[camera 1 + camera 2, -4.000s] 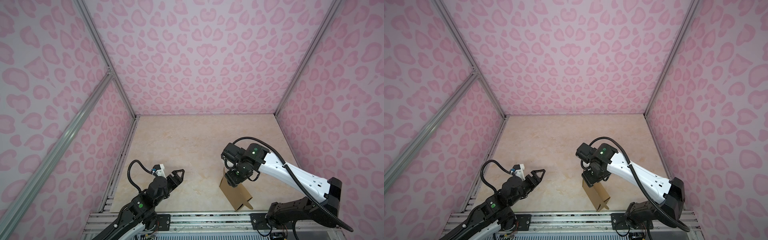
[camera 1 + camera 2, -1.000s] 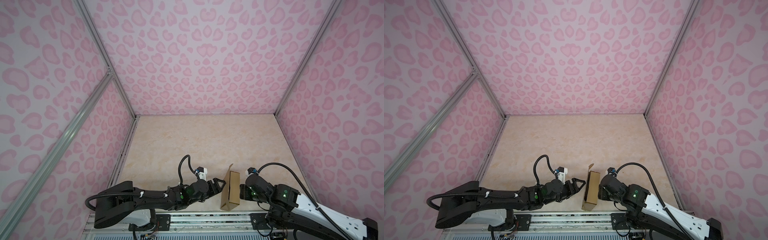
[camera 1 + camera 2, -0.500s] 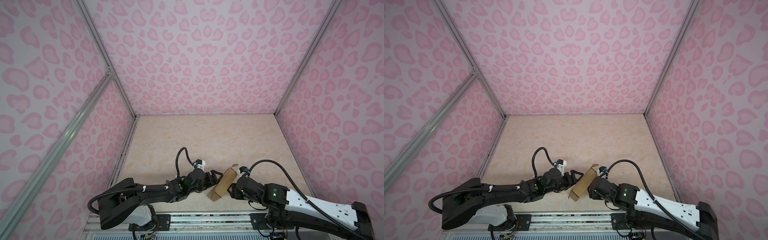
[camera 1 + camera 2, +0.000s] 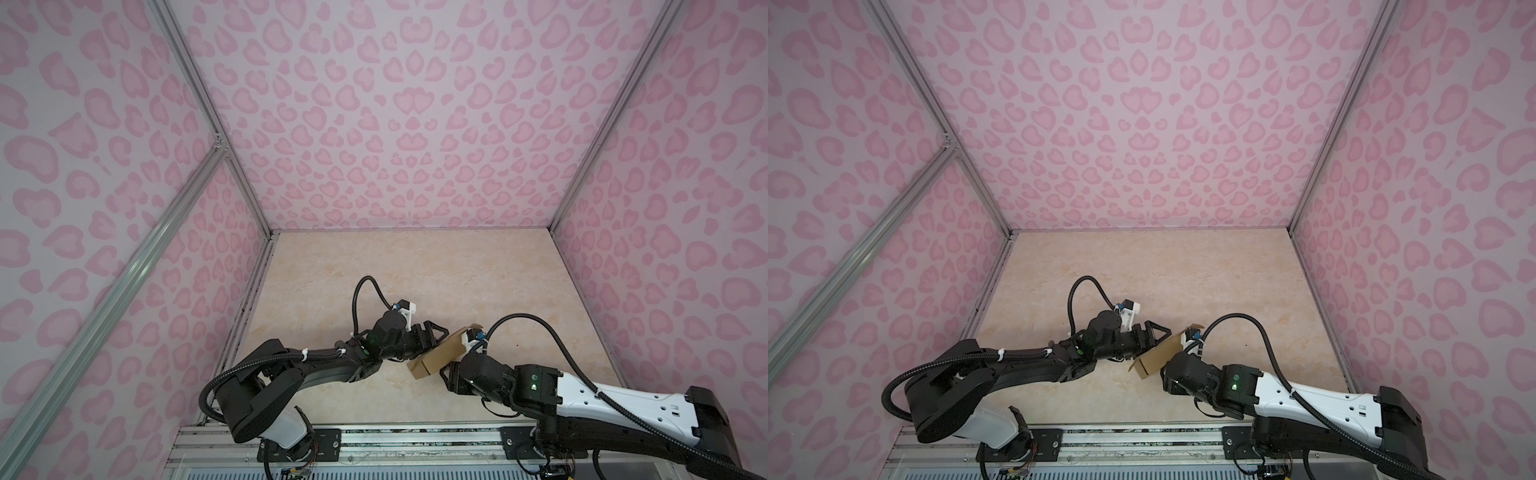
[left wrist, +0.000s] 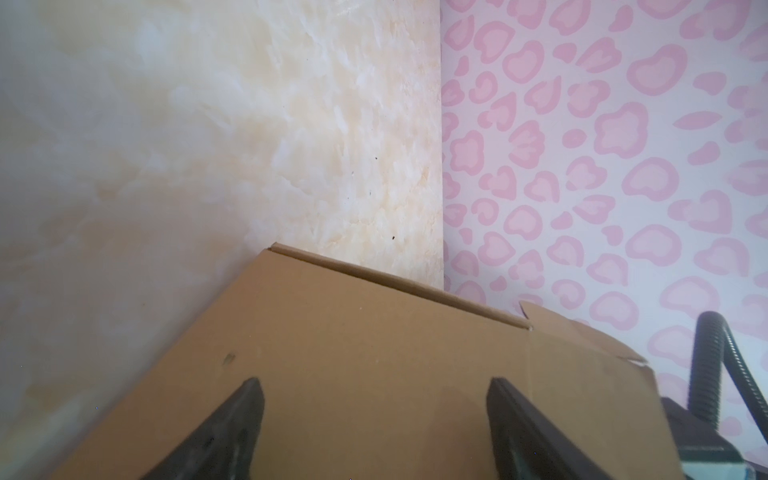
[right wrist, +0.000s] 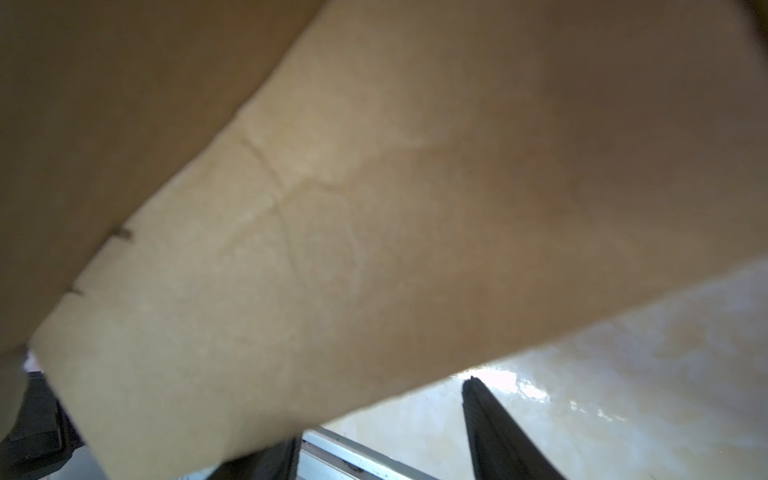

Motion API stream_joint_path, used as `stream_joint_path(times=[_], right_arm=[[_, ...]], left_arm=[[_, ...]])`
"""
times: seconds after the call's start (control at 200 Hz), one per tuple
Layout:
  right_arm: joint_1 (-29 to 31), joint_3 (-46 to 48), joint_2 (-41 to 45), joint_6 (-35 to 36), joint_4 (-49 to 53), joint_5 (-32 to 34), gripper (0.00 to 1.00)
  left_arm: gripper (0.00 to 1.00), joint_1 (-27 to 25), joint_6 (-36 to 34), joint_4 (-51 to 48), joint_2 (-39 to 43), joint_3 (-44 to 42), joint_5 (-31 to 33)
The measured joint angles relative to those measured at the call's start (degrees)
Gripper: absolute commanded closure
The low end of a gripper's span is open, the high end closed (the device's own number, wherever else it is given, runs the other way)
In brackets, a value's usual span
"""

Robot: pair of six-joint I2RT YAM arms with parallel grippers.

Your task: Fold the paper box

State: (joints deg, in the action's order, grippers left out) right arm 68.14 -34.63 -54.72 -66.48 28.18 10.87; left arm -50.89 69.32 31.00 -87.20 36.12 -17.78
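The paper box is an opened-up brown cardboard piece, tilted near the table's front, with a small flap sticking up at its far end. My left gripper is open, and its spread fingers lie against the box's broad face. My right gripper sits low on the box's other side, under its leaning face. In the right wrist view the cardboard covers one finger. The other finger stands free, with bare table in the gap.
Pink patterned walls close in the beige marbled table on three sides. An aluminium rail runs along the front edge. The right arm's black cable loops just past the box's far end.
The box pointed straight back from the front rail a second ago and now sits at a slant, its lower end swung left. Both grippers moved a little farther from the front rail with it.
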Motion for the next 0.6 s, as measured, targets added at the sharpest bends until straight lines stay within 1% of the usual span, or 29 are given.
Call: stream_joint_path(times=[0.155,0.355,0.455,0.495,0.6], right_arm=[[0.0,-1.2,-0.3,0.0,-1.0,1.4,0.37],[0.0,-3.3,-2.9,0.3,-2.4,2.4,0.36],[0.0,-3.8,-3.6,1.0,-2.6,2.6,0.36],[0.0,-3.8,-3.7,1.2,-2.6,2.6,0.36],[-0.1,-4.1,-4.0,1.6,-2.8,2.9,0.36]], left_arm=[[0.12,2.4,-1.0,-0.1,-0.4,0.9,-3.0],[0.10,4.9,-2.8,-0.5,-1.8,3.0,-6.0],[0.08,5.6,-3.2,-0.6,-3.0,3.3,-6.9],[0.05,5.7,-3.3,-1.0,-3.1,3.4,-7.2],[0.04,6.6,-4.1,-1.6,-3.0,3.4,-7.6]])
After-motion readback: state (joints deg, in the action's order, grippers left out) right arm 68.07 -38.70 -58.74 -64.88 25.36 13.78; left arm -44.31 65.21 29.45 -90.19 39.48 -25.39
